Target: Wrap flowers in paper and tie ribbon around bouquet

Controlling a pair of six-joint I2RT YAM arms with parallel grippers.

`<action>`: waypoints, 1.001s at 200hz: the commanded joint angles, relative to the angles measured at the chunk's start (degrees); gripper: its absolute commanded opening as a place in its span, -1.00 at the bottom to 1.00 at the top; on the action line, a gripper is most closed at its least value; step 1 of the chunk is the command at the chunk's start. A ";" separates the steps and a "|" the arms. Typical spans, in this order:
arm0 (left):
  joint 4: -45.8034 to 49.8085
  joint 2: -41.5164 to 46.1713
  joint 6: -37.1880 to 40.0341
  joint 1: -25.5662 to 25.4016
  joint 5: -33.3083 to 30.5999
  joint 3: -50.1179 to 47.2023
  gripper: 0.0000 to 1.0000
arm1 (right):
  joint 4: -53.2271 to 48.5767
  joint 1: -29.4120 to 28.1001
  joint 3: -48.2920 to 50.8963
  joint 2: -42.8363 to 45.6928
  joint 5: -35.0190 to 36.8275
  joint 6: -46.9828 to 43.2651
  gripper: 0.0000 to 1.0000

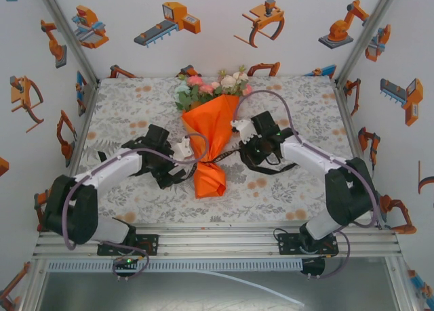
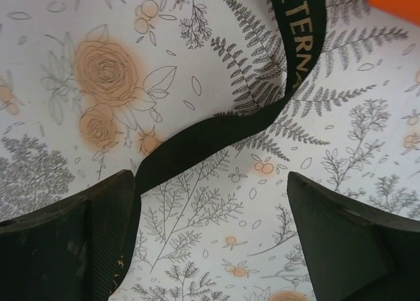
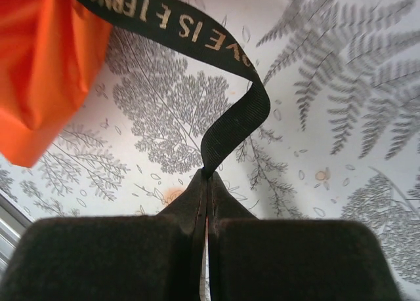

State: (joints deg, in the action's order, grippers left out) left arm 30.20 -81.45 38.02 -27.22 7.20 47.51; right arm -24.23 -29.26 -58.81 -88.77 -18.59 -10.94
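Right claw (image 3: 207, 178) clenched on ribbon (image 3: 231, 127); left claw (image 2: 210, 186) open, ribbon by one finger. Clamp left, then pull evenly.

White enclosure walls (image 1: 224, 50) dotted with orange robot stickers (image 1: 171, 21) at twelve, nine and three o'clock — a grey-and-orange floral tablecloth (image 1: 129, 101) at centre, aluminium rails (image 1: 217, 238) at six o'clock, evenly lit.

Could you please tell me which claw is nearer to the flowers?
Right. The right claw sits beside the paper, well below the flowers; the left claw is lower, by its narrow waist.
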 commanded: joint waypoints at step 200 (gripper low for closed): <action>-19.68 16.43 -15.98 2.47 11.91 0.17 -1.00 | 10.63 0.78 6.76 10.87 -1.91 12.01 -1.00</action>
State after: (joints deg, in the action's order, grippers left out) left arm 21.96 -75.46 34.54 -25.19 7.09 49.63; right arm -19.81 -28.67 -54.78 -80.05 -19.92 -4.16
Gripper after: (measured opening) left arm 0.008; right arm 0.003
